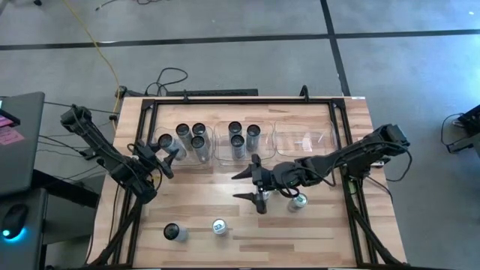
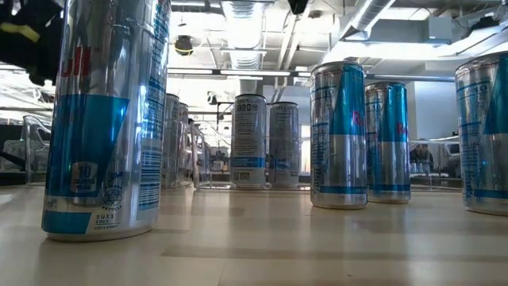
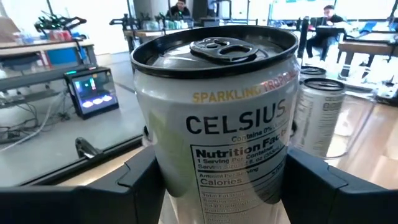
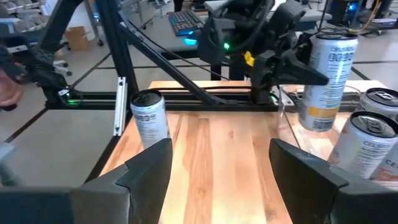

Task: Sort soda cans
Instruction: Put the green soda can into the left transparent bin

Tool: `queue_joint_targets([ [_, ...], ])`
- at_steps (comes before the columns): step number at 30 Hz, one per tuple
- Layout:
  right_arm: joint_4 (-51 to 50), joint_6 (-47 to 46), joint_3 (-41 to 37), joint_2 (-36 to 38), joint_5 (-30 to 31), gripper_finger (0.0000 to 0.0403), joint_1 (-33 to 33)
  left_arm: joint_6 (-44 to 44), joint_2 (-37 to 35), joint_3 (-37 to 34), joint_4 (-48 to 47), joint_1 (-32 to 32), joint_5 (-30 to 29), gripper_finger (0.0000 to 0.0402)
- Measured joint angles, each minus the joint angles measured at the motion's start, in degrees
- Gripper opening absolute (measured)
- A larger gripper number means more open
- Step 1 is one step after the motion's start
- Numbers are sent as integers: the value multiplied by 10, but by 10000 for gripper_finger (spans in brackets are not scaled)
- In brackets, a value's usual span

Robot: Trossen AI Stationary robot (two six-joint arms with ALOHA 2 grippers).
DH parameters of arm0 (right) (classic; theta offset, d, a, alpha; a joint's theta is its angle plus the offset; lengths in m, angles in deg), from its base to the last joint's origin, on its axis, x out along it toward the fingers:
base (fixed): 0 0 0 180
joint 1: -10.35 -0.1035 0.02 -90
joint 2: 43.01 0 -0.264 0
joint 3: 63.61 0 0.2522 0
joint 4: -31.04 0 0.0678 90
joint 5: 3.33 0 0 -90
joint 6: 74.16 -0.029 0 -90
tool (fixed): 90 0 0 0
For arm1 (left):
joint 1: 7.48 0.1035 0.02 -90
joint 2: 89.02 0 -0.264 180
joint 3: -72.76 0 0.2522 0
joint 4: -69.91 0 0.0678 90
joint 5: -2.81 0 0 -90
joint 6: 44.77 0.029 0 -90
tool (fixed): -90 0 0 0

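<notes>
My left gripper point(image 1: 166, 150) is shut on a silvery Celsius can with a black top point(image 3: 217, 106), at the left end of the left clear bin point(image 1: 187, 157). That bin holds three dark-topped cans point(image 1: 196, 135). The middle bin holds three more point(image 1: 238, 135). My right gripper point(image 1: 246, 185) is open and empty over the middle of the table. Its fingers point toward the table's left edge. A light-topped can point(image 1: 298, 201) and another can point(image 1: 262, 198) stand close to its wrist. A dark-topped can point(image 1: 174, 232) and a light-topped can point(image 1: 219, 226) stand near the front edge. My left gripper pinches the Celsius can between its two fingers, one on each side of the can's wall point(image 3: 168, 174), near its middle. The fingers come about level from the table's left side. The can stands upright. In the right wrist view point(image 4: 326, 81) it looks lifted above the bin.
The right clear bin point(image 1: 304, 142) stands at the back right. A black frame point(image 1: 240, 101) runs round the table's far and side edges. Bare wood lies in front of my right gripper point(image 4: 217, 143). In the low view, blue-and-silver cans point(image 2: 103, 119) stand close to the camera.
</notes>
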Motion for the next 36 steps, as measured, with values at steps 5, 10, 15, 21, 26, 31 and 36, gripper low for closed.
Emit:
queue_joint_targets([
  [5,0,0,0,0,0,286,2,-9,0,-23,28,14,-3,240],
  [10,-3,0,0,0,0,286,2,-9,1,-44,48,18,-3,240],
  [15,-4,0,0,0,0,286,2,-14,1,-56,77,27,-2,241],
  [21,0,-5,-1,-13,0,286,11,71,1,-85,184,51,15,248],
  [26,-2,-9,-1,-16,-1,286,19,153,1,-91,258,73,29,249],
  [31,-2,-10,-1,-16,-2,286,25,254,7,-92,342,103,67,250],
  [36,-2,-11,-1,-15,-3,286,24,327,32,-92,422,145,103,251],
])
